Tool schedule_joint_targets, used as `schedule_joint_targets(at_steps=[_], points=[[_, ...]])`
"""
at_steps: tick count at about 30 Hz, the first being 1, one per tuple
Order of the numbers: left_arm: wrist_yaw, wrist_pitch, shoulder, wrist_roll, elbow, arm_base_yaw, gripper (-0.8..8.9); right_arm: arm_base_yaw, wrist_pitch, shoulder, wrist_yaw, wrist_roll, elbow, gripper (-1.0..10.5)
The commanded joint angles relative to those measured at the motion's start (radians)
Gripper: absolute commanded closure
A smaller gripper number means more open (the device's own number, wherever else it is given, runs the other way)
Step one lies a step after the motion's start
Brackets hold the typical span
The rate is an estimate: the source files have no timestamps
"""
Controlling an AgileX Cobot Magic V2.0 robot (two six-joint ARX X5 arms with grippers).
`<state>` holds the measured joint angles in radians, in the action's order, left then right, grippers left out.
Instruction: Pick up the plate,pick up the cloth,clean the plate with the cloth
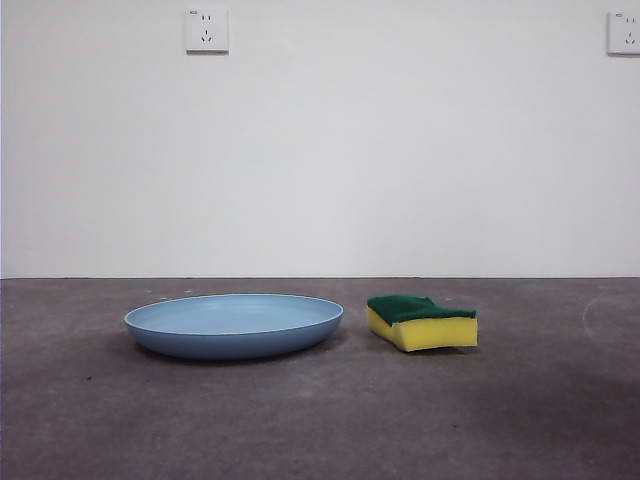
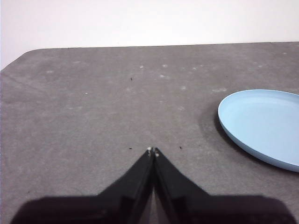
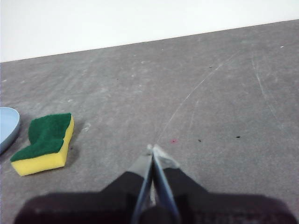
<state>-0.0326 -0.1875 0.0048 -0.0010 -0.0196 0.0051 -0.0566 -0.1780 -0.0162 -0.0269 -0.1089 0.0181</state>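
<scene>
The light-blue round plate (image 1: 233, 324) lies flat on the grey table, left of centre in the front view. The cloth, a yellow sponge with a green scouring top (image 1: 421, 321), lies just right of it, apart from the rim. My left gripper (image 2: 153, 150) is shut and empty above bare table, with the plate (image 2: 261, 123) off to one side. My right gripper (image 3: 153, 149) is shut and empty, with the sponge (image 3: 45, 142) off to its side and the plate's edge (image 3: 8, 127) beyond. Neither gripper shows in the front view.
The grey table (image 1: 320, 420) has a worn, scuffed surface. A white wall with two sockets (image 1: 206, 30) stands behind. The table's far rounded corner (image 2: 28, 53) shows in the left wrist view.
</scene>
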Motion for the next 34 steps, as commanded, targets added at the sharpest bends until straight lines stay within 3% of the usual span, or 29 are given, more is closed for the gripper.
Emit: schedule_joint_targets(at_steps=[1, 9, 11, 12, 14, 17, 22, 26, 31, 34], points=[[0.003, 0.006, -0.003, -0.006, 0.016, 0.004, 8.17, 0.002, -0.003, 0.003, 0.001, -0.007, -0.012, 9.5], [0.001, 0.012, -0.003, -0.006, 0.016, 0.003, 8.17, 0.002, -0.003, 0.003, 0.000, -0.010, -0.012, 9.5], [0.000, 0.015, -0.003, -0.007, 0.016, 0.003, 8.17, 0.002, -0.003, 0.003, -0.001, -0.037, -0.012, 9.5], [0.000, 0.014, -0.003, -0.008, 0.016, 0.003, 8.17, 0.002, -0.003, 0.003, -0.005, -0.085, -0.012, 9.5], [-0.005, 0.013, -0.003, -0.045, 0.016, 0.003, 8.18, 0.002, -0.003, 0.003, -0.034, -0.149, -0.011, 9.5], [-0.033, 0.014, -0.003, -0.091, 0.013, 0.003, 8.20, 0.002, -0.003, 0.003, -0.100, -0.171, -0.004, 9.5], [-0.072, 0.010, 0.018, -0.219, -0.031, 0.003, 8.21, 0.002, -0.035, -0.042, -0.106, -0.249, 0.065, 9.6], [-0.113, -0.002, 0.084, -0.296, -0.103, 0.003, 8.21, 0.002, -0.060, -0.137, -0.121, -0.253, 0.163, 9.6], [-0.172, -0.021, 0.228, -0.304, -0.227, 0.003, 8.21, 0.002, -0.138, -0.320, -0.138, -0.245, 0.338, 9.6], [-0.230, -0.051, 0.341, -0.293, -0.319, 0.003, 8.21, 0.002, -0.201, -0.444, -0.186, -0.185, 0.454, 9.6]])
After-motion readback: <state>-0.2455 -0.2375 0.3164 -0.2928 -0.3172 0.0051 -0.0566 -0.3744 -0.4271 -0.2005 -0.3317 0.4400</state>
